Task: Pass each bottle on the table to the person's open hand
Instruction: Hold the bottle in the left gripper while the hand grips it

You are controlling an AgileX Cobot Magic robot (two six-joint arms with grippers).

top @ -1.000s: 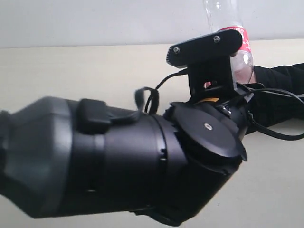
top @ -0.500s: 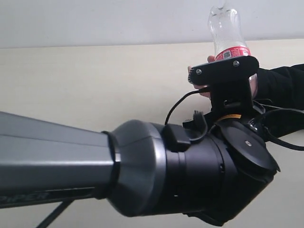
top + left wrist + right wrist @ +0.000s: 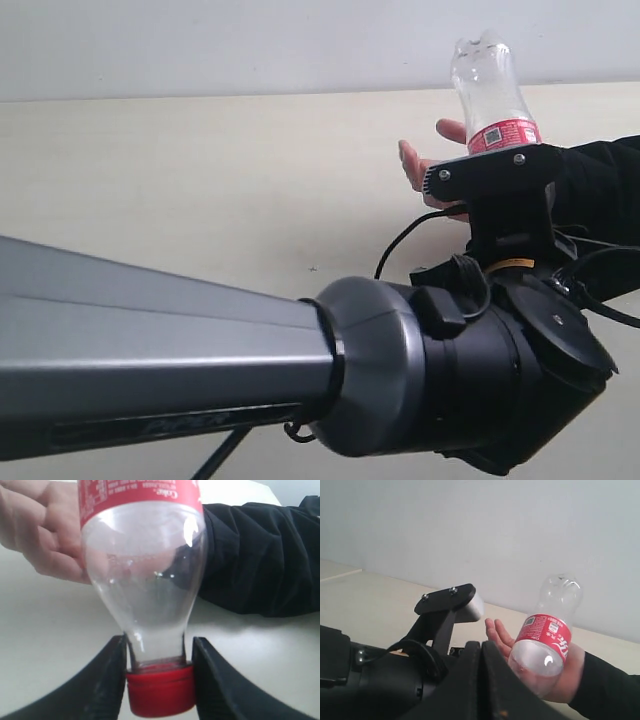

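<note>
Getting lost in the exterior view behind the grey left arm [image 3: 150,350] and its black camera bracket [image 3: 490,175]: the left tool [image 3: 160,680] and the neck end of the clear bottle [image 3: 488,85], with only the upturned base and red label showing at upper right. Running off the top edge in the left wrist view, so losing the base there. Hanging upside down at the centre of that view, clamped at the cap end, one black finger [image 3: 112,680] pressing in on each side of the red cap [image 3: 160,695]. Hovering in front of the person's open hand [image 3: 425,165], right at the palm in the right wrist view; touching it or just shy, hard telling. Trailing off the right edge of the frame in a black sleeve [image 3: 260,560], above the pale counter [image 3: 200,180]. Sitting clenched on nothing at the lower centre of its own view: the right tool [image 3: 480,650].
</note>
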